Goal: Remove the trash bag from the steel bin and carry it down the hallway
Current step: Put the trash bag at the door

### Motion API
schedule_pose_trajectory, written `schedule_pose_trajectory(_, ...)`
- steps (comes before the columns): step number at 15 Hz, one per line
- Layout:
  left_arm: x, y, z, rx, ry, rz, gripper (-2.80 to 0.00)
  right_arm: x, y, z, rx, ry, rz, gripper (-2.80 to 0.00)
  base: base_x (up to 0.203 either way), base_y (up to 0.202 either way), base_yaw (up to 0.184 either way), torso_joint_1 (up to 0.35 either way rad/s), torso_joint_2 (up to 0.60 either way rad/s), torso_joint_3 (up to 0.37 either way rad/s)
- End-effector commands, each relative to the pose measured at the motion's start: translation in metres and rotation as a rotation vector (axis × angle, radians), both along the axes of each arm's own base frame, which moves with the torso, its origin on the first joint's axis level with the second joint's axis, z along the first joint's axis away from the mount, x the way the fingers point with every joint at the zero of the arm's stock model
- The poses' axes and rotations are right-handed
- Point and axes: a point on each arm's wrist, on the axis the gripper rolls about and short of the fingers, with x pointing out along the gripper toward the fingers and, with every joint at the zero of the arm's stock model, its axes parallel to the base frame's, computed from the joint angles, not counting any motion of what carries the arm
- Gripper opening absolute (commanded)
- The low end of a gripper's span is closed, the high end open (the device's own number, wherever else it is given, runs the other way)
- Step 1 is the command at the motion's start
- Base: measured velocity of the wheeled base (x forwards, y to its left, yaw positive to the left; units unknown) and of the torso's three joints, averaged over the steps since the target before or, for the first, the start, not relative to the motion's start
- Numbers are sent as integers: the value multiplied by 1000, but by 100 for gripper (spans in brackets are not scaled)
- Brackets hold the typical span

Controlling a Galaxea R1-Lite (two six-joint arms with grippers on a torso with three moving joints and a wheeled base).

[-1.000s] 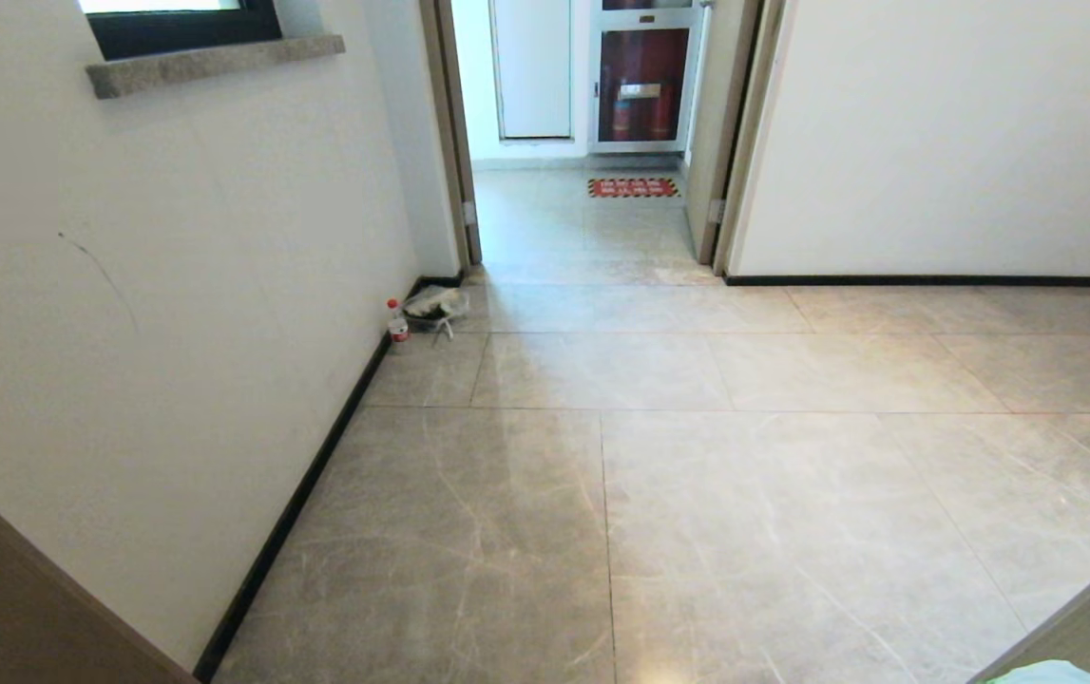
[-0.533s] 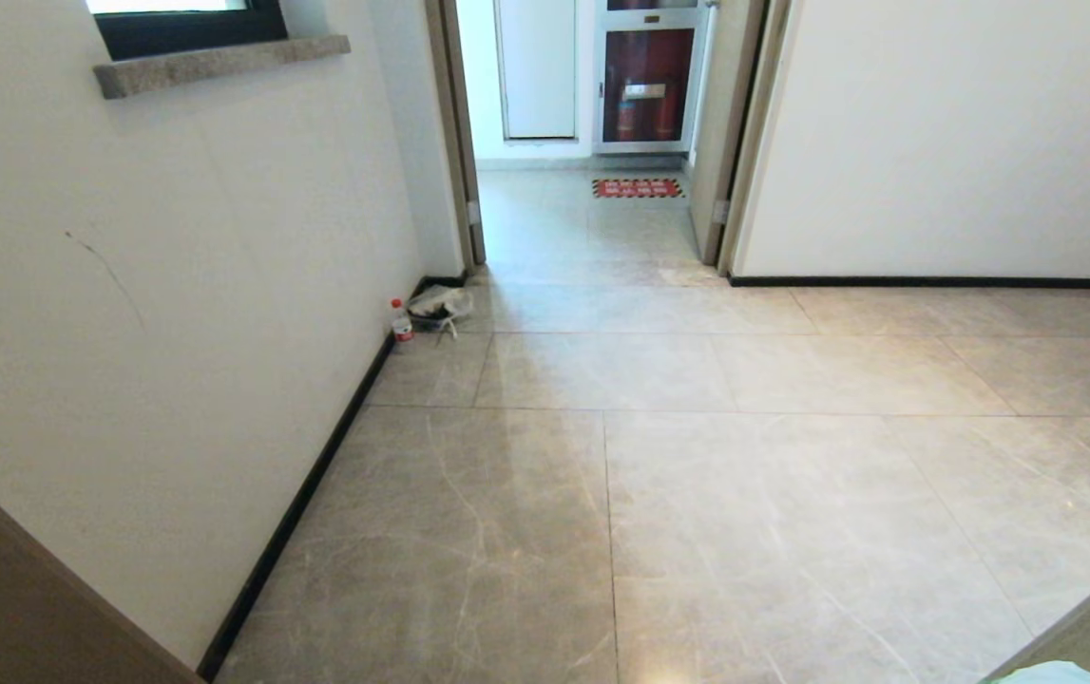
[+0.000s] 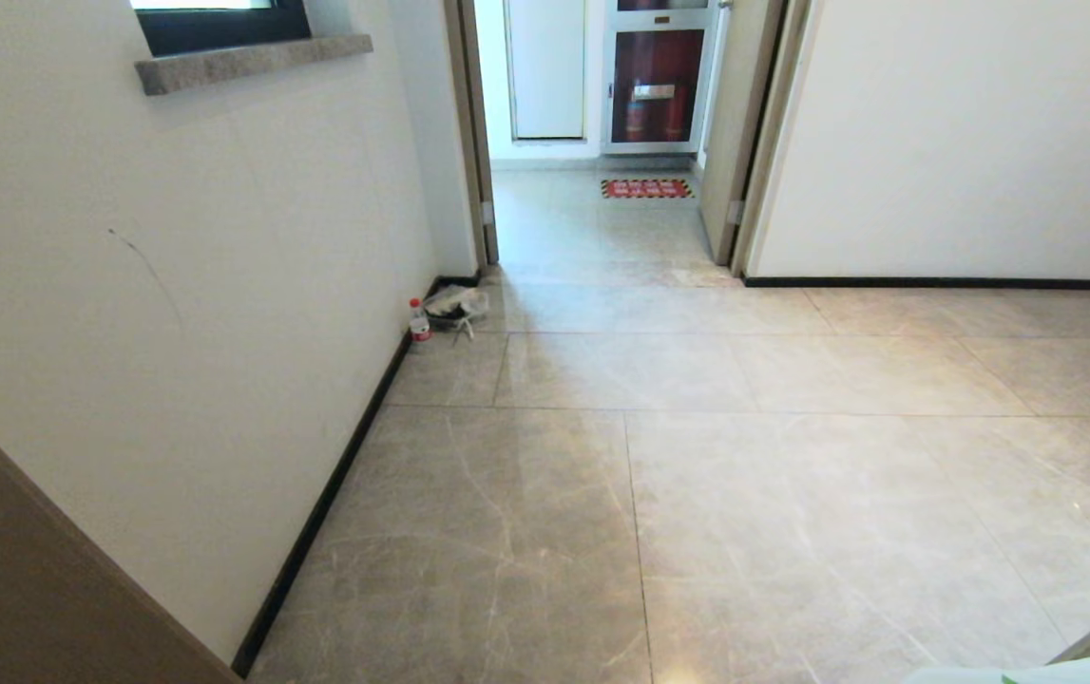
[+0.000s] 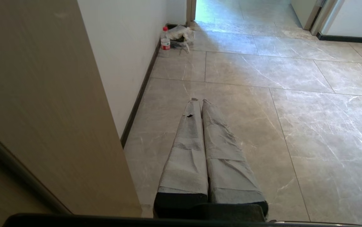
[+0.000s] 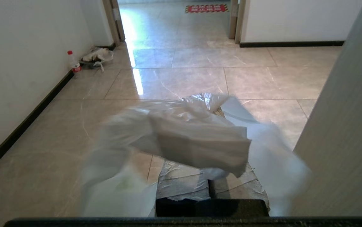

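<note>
The thin white trash bag (image 5: 181,138) hangs blurred over my right gripper (image 5: 215,107), which is shut on the plastic near its fingertips. A faint green print shows low on the bag. A sliver of the bag (image 3: 1029,670) shows at the bottom right corner of the head view. My left gripper (image 4: 198,101) is shut and holds nothing, and it points level over the hallway floor (image 3: 697,475). The steel bin is out of view.
A red-capped water bottle (image 3: 419,320) and a see-through bag (image 3: 457,304) lie by the left wall's dark baseboard. An open doorway (image 3: 602,228) lies ahead, with a red floor sign (image 3: 647,188) beyond it. A brown door panel (image 3: 12,570) stands close on the left, and another panel (image 5: 348,126) on the right.
The whole head view has shifted to the right, so the camera has moved. The brown panel at the left now fills more of the picture. The bag's edge still shows at the bottom right.
</note>
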Motion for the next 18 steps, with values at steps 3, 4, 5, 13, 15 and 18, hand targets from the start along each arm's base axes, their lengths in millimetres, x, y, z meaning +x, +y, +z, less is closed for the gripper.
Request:
schedule_pose_trajectory(3, 0, 0, 0, -3, 1, 1, -280, 3, 0, -11, 0, 40, 0, -280, 0, 0, 0, 0, 0, 0)
schedule_pose_trajectory(4, 0, 0, 0, -7, 2, 1, -280, 3, 0, -11, 0, 40, 0, -280, 0, 0, 0, 0, 0, 0)
schedule_pose_trajectory(5, 0, 0, 0, -7, 2, 1, -280, 3, 0, -11, 0, 40, 0, -280, 0, 0, 0, 0, 0, 0)
schedule_pose_trajectory(13, 0, 0, 0, -8, 2, 1, -280, 3, 0, -11, 0, 40, 0, -280, 177, 0, 1, 3, 2, 2)
schedule_pose_trajectory(15, 0, 0, 0, -8, 2, 1, -280, 3, 0, -11, 0, 40, 0, -280, 191, 0, 1, 0, 0, 2)
schedule_pose_trajectory(18, 0, 0, 0, -8, 2, 1, -280, 3, 0, -11, 0, 40, 0, -280, 202, 0, 1, 5, 3, 1)
